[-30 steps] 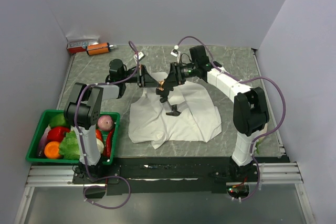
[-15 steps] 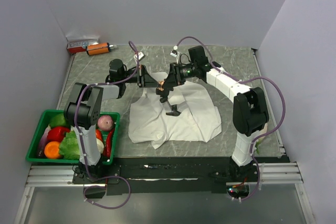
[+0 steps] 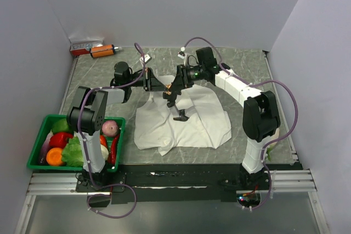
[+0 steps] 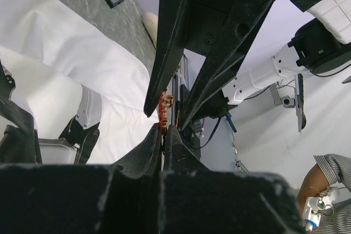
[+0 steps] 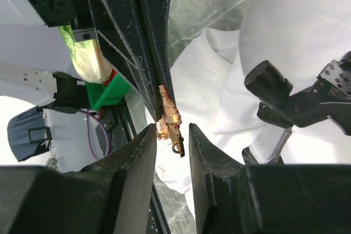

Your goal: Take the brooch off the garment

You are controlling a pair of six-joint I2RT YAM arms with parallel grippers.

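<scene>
Nearby, basket (image 3: 36, 147) holds vegetables (image 3: 70, 150); left jaws pinch brooch (image 5: 168, 115).

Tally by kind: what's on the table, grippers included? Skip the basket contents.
Grippers: 2 (left gripper, right gripper)
Garment: 1
Brooch: 1
Green basket: 1
Orange bottle: 1
Small box: 1
White vegetable: 1
Total: 8

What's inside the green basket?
In the basket: a purple onion, leafy lettuce, a red pepper and something orange. The left arm blocks part of it, so what's there is hidden.
</scene>
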